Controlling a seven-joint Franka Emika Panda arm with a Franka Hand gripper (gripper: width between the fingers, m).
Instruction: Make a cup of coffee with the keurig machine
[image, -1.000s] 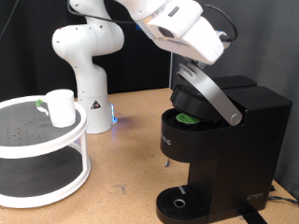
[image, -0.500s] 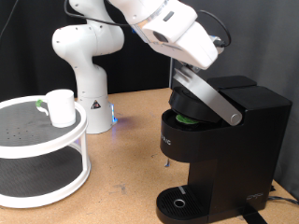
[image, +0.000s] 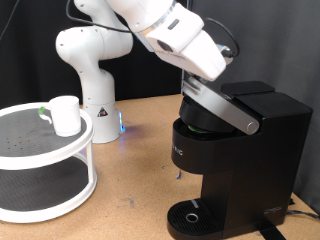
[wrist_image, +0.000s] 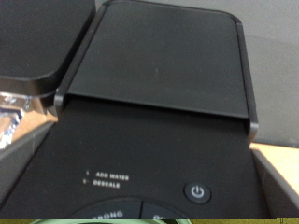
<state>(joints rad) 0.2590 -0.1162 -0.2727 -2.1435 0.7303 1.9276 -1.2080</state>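
The keurig machine (image: 245, 150) stands at the exterior view's right, black and boxy, its silver-grey lid handle (image: 220, 106) partly lowered over the brew head. My gripper (image: 197, 78) presses on the upper end of that handle; its fingers are hidden behind the white hand. The wrist view looks down on the keurig machine's flat black top (wrist_image: 159, 65) and its power button (wrist_image: 196, 192); no fingers show there. The cup (image: 66, 114), white with a handle, sits on the top tier of a round shelf at the exterior view's left, far from the gripper.
The white two-tier round shelf (image: 50, 175) fills the exterior view's lower left. The robot's white base (image: 95, 75) stands behind it with a blue light at its foot. The round drip tray (image: 190, 217) sits at the machine's base.
The arm has moved down and to the exterior view's left, and the lid handle has swung lower. The green pod top in the brew head is now almost covered.
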